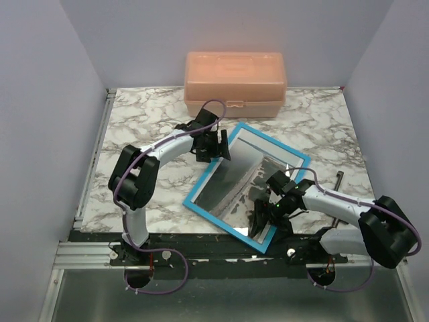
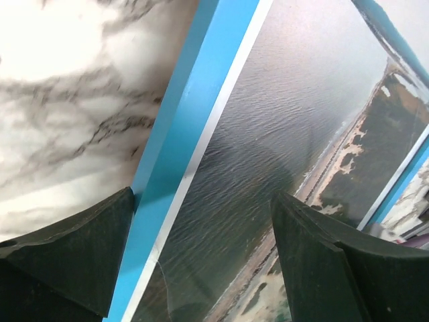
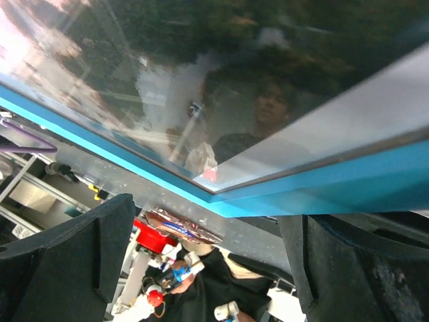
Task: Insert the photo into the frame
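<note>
Blue frame lies skewed at mid-table, the photo (grey water, pale shoreline) inside its rim. Left gripper at the far-left edge, fingers spread astride the rim. Right gripper at the near corner, fingers apart, gripping nothing. Peach plastic box at the far edge.

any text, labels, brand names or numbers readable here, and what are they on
No text can be read.
orange box: raised marking on the lid, too small to read.
shiny wrapper past the frame corner, right wrist view: print too blurred to read.
photo and frame: no lettering shows.
</note>
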`<action>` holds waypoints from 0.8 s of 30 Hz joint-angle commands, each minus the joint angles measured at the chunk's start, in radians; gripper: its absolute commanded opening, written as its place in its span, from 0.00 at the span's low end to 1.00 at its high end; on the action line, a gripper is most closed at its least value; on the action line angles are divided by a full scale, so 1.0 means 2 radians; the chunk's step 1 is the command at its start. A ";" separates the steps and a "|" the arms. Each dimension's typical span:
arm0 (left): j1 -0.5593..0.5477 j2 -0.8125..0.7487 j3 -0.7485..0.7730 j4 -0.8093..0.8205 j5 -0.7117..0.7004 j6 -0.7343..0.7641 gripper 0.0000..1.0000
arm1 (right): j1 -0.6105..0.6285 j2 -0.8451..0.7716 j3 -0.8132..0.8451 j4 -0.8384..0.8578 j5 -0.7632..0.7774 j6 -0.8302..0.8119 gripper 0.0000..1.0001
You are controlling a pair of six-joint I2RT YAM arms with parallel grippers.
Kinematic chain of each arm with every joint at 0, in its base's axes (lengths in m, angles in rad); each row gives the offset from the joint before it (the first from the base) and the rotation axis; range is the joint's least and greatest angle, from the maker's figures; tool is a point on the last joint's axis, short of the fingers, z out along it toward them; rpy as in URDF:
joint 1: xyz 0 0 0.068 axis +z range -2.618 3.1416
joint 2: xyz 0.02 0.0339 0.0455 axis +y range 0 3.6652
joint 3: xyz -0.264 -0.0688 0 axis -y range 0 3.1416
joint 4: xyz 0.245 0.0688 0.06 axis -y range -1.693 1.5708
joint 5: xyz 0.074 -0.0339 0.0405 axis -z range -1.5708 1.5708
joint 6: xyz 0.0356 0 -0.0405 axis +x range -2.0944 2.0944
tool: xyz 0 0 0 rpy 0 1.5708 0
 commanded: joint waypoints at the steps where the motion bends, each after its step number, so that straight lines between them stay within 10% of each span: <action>1: -0.035 0.033 0.058 -0.070 0.118 -0.001 0.84 | 0.022 0.032 0.065 0.158 -0.025 0.013 0.94; 16: -0.035 0.056 0.212 -0.305 -0.247 0.109 0.98 | 0.042 0.101 0.187 0.045 0.046 -0.026 1.00; 24: -0.030 -0.081 0.090 -0.250 -0.205 0.097 0.98 | 0.028 0.144 0.284 0.003 0.102 -0.076 1.00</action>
